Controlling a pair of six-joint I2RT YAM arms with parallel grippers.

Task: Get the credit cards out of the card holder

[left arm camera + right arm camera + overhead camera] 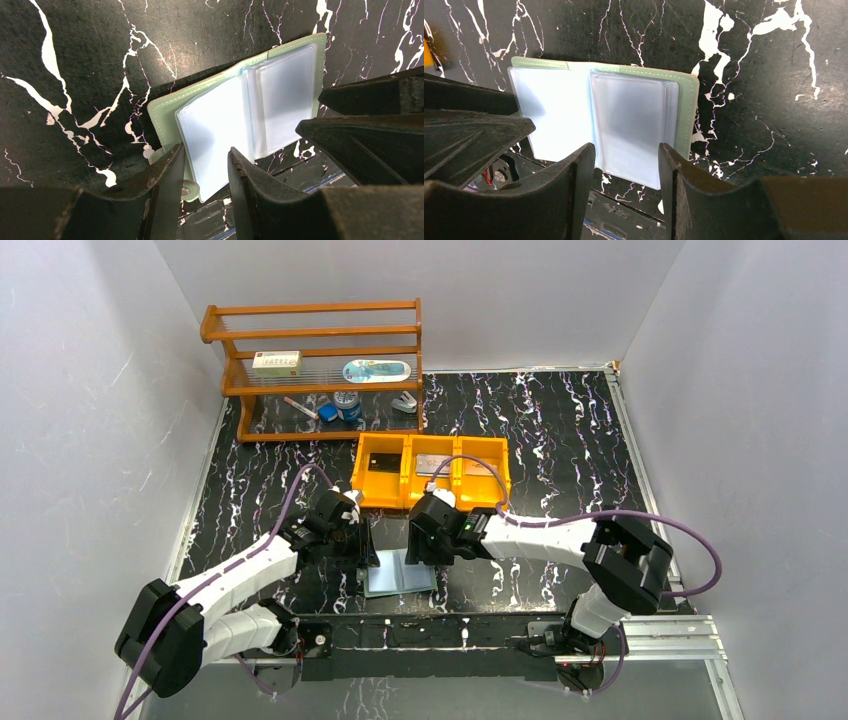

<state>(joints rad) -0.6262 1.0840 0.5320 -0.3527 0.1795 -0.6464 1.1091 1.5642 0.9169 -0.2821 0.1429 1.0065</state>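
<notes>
The muted-green card holder (400, 575) lies open on the black marbled table near the front edge. Its pale glossy pockets look empty in the left wrist view (220, 115) and the right wrist view (574, 115). My left gripper (362, 550) is open just above its left panel (206, 150). My right gripper (425, 552) is open just above its right panel (626, 146). Neither holds anything. A black card (381, 463), a silver-grey card (433, 464) and a tan card (482, 471) lie in the orange tray, one per compartment.
The orange three-compartment tray (430, 497) stands just behind both grippers. A wooden shelf (315, 335) at the back left holds a white box (277, 362), a blue oval case (376, 371) and small items. A metal rail (450, 635) runs along the near edge.
</notes>
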